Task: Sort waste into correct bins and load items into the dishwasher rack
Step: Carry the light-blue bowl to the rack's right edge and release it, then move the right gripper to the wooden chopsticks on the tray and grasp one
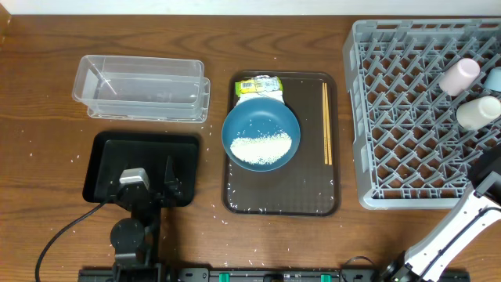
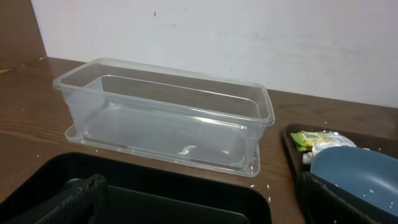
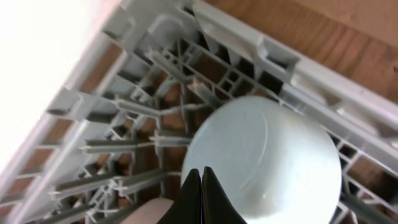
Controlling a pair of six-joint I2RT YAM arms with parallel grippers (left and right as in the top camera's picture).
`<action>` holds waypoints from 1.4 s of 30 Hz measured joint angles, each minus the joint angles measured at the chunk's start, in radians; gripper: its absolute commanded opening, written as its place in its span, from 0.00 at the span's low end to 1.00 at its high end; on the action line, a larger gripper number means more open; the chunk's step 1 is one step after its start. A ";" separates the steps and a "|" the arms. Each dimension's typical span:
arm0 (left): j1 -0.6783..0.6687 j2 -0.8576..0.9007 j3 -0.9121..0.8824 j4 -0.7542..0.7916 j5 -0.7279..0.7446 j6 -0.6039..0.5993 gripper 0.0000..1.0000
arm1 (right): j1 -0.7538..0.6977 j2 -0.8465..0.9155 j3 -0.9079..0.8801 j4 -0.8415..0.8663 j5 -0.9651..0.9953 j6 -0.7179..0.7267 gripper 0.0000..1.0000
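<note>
The left gripper [image 1: 149, 190] is hovering over the black tray [image 1: 106, 168] with its fingers spread wide and nothing between them. The clear tub [image 1: 141, 88] is sitting just at 12 o'clock of that tray, and nothing is showing inside it.

The brown tray [image 1: 282, 200] is lying at 3 o'clock of the black tray. On it the blue bowl [image 1: 261, 125] is sitting toward 11 o'clock, holding a heap of rice [image 1: 261, 149]. The wrapper [image 1: 258, 84] is lying at 12 o'clock of the bowl, touching its rim. The chopsticks [image 1: 326, 124] are lying side by side at 3 o'clock of the bowl, pointing 12 to 6. Loose grains [image 1: 235, 205] are dotting the brown tray's 6 o'clock end and the table around it.

The rack [image 1: 407, 117] is standing at 3 o'clock of the brown tray. The pink cup [image 1: 459, 76], light-blue cup [image 1: 494, 78] and white cup [image 1: 477, 112] are resting together in its 2 o'clock part.

The right gripper [image 3: 200, 186] is hanging over the rack with its fingers pressed together, gripping nothing, its tips just above the light-blue cup.
</note>
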 measured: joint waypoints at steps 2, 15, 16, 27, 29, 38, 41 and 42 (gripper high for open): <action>0.000 0.000 0.000 0.000 0.000 0.000 0.98 | 0.002 0.010 0.000 -0.022 0.021 0.000 0.01; 0.000 0.000 0.000 0.000 0.000 0.000 0.98 | -0.006 -0.006 0.000 -0.123 0.179 0.000 0.01; 0.000 0.000 0.000 0.000 0.000 0.000 0.98 | -0.007 -0.020 0.000 -0.124 0.181 0.000 0.01; 0.000 0.000 0.000 0.000 0.000 0.000 0.98 | -0.012 -0.349 0.006 -0.256 -0.252 0.008 0.95; 0.000 0.000 0.000 0.000 0.000 0.000 0.98 | -0.003 -0.367 0.014 -0.294 -0.379 0.006 0.99; 0.000 0.000 0.000 0.000 0.000 0.000 0.98 | 0.217 -0.343 0.003 -0.516 -0.491 -0.130 0.99; 0.000 0.000 0.000 0.000 0.000 0.000 0.98 | 0.330 -0.343 0.003 -0.564 -0.403 -0.161 0.94; 0.000 0.000 0.000 0.000 0.000 0.000 0.98 | 0.368 -0.343 0.002 -0.574 -0.372 -0.166 0.96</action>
